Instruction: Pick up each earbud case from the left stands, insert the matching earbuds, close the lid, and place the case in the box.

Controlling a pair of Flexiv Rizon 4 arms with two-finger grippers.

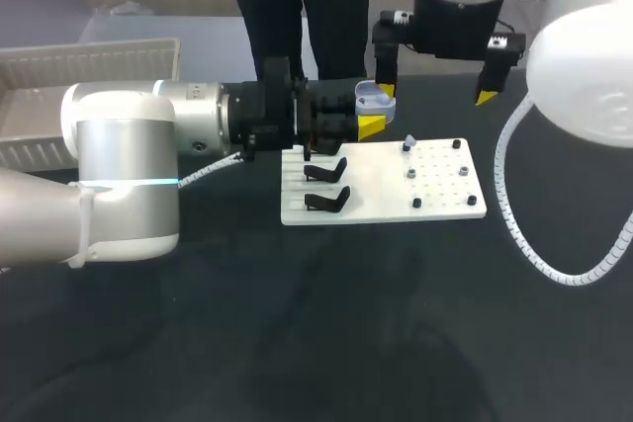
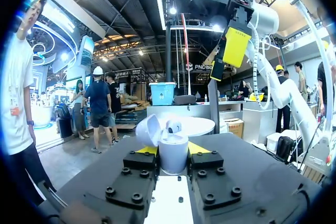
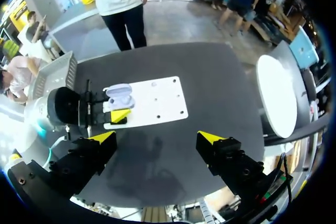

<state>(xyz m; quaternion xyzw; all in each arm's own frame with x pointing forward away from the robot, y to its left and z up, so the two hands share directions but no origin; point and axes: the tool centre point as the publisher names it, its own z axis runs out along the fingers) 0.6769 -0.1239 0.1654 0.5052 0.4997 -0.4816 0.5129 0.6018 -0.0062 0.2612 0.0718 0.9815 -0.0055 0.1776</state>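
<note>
My left gripper (image 1: 364, 118) is shut on a pale lavender earbud case (image 1: 372, 99), held above and just beyond the middle of the white board's far edge. In the left wrist view the case (image 2: 174, 158) stands upright between my yellow fingertips (image 2: 147, 150). Its lid (image 2: 148, 129) is swung open and one earbud (image 2: 173, 127) sits in it. My right gripper (image 1: 435, 94) hangs open and empty high above the board's far edge. Another earbud (image 1: 406, 140) rests on the board's right half. From the right wrist view, the case (image 3: 119, 95) lies far below my right gripper (image 3: 157, 137).
Two empty black stands (image 1: 326, 185) sit on the board's left half, and small pegs (image 1: 435, 173) dot its right half. A white ribbed box (image 1: 89, 66) stands at the table's far left. A person stands just beyond the far edge.
</note>
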